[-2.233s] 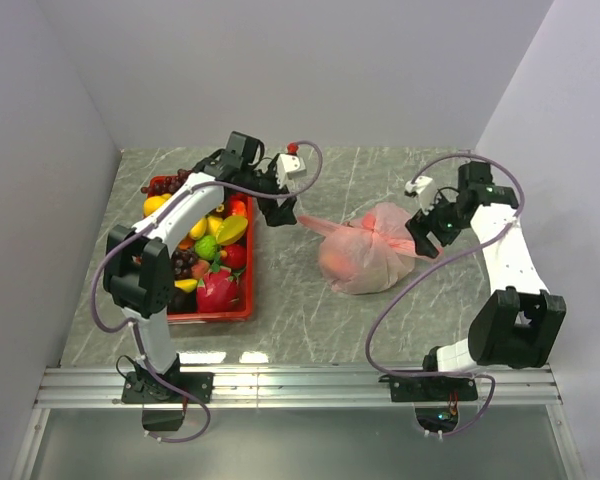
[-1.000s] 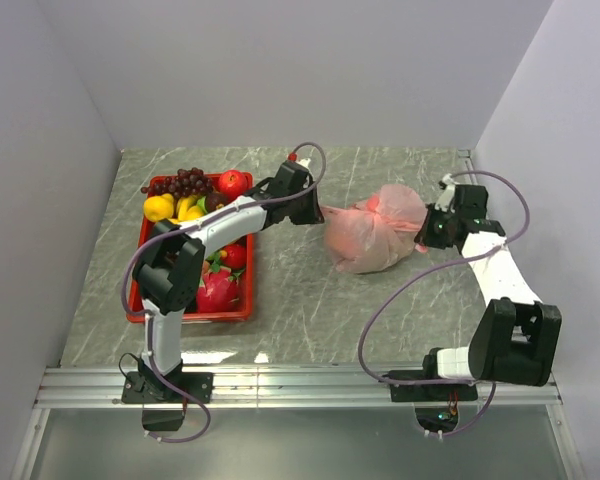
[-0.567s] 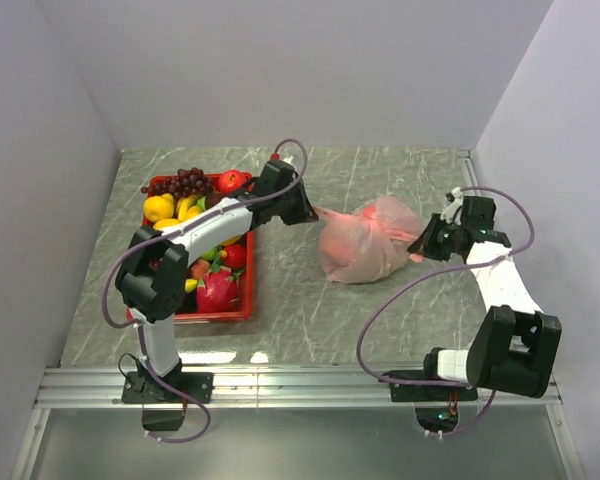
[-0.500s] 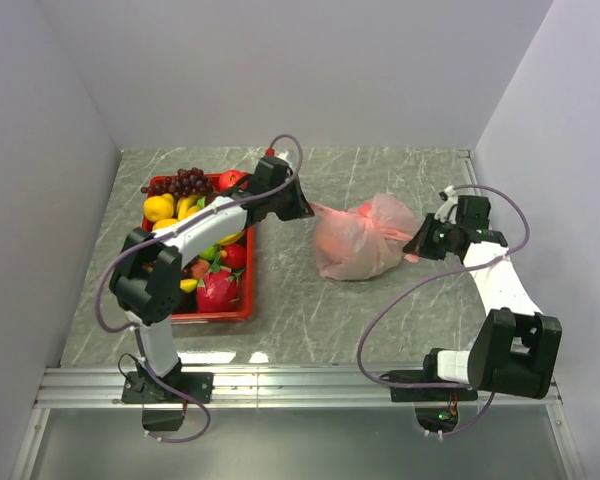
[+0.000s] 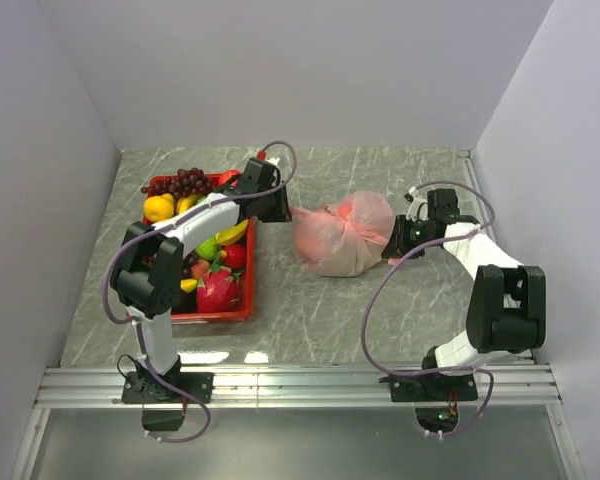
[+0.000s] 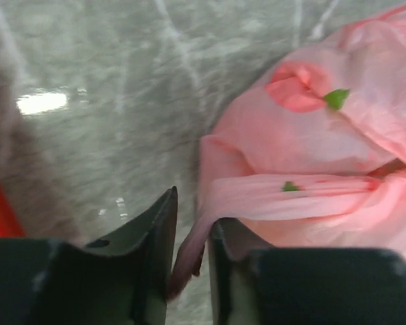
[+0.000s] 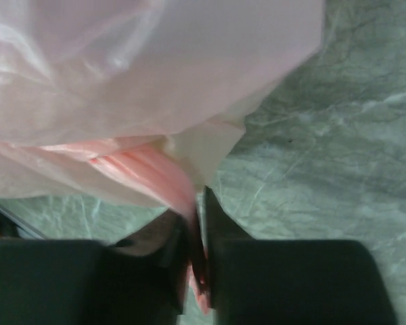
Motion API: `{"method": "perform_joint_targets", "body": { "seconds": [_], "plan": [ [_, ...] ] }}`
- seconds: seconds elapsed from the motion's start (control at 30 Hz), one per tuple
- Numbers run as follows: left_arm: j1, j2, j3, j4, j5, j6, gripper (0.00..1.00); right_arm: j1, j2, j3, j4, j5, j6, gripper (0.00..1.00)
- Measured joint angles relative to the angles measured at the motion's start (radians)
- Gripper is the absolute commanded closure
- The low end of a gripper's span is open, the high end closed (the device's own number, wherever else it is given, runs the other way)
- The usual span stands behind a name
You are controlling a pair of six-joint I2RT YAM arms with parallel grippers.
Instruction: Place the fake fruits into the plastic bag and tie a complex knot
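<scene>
The pink plastic bag [image 5: 340,238] lies on the marble table, bulging with fake fruits; a red one with a green leaf [image 6: 299,95] shows through the film. The knot [image 5: 364,220] is a gathered bunch on top. My left gripper [image 5: 285,212] sits at the bag's left side. Its jaws stand apart, and a loose pink tail [image 6: 189,247] hangs in the gap of the left gripper [image 6: 191,211]. My right gripper [image 5: 391,249] is at the bag's right side. In the right wrist view, the right gripper [image 7: 195,227] is slightly open around a twisted pink strand [image 7: 159,172].
A red tray [image 5: 212,316] at the left holds more fruits: purple grapes [image 5: 180,183], yellow lemons [image 5: 158,207] and a pink dragon fruit [image 5: 218,290]. White walls close in the table at the back and both sides.
The bag has shifted to the left on the table. The right gripper moved left with it, closing in on the bag. The left jaws have drawn closer together.
</scene>
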Motion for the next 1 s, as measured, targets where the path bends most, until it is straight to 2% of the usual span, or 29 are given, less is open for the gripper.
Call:
{"method": "perform_joint_targets", "body": {
  "seconds": [0.03, 0.07, 0.1, 0.13, 0.2, 0.43, 0.6, 0.7, 0.8, 1.0],
  "plan": [
    [0.008, 0.005, 0.002, -0.014, 0.001, 0.017, 0.61, -0.001, 0.009, 0.008, -0.013, 0.0, -0.016, 0.5],
    [0.016, 0.006, 0.008, -0.027, 0.002, 0.037, 0.51, -0.003, 0.011, 0.015, -0.029, 0.002, -0.032, 0.41],
    [0.026, 0.006, 0.029, -0.053, 0.006, 0.065, 0.28, -0.004, 0.007, 0.02, -0.041, 0.005, -0.048, 0.33],
    [0.034, 0.006, 0.052, -0.066, 0.015, 0.09, 0.17, -0.005, -0.004, 0.026, -0.059, 0.007, -0.068, 0.22],
    [0.052, 0.001, 0.119, -0.094, 0.036, 0.138, 0.01, -0.008, -0.053, 0.034, -0.092, 0.007, -0.116, 0.16],
    [0.108, -0.129, 0.317, -0.249, 0.121, 0.293, 0.01, -0.011, -0.298, 0.171, -0.187, -0.048, -0.259, 0.11],
    [0.158, -0.224, 0.391, -0.361, 0.16, 0.363, 0.01, 0.011, -0.312, 0.282, -0.201, -0.083, -0.337, 0.09],
    [0.19, -0.284, 0.323, -0.381, 0.164, 0.378, 0.01, 0.073, -0.258, 0.33, -0.215, -0.072, -0.391, 0.08],
    [0.216, -0.346, 0.195, -0.394, 0.159, 0.396, 0.01, 0.158, -0.206, 0.342, -0.214, -0.042, -0.423, 0.07],
    [0.217, -0.395, 0.029, -0.413, 0.15, 0.418, 0.01, 0.305, -0.125, 0.35, -0.216, 0.038, -0.479, 0.06]
  ]
}}
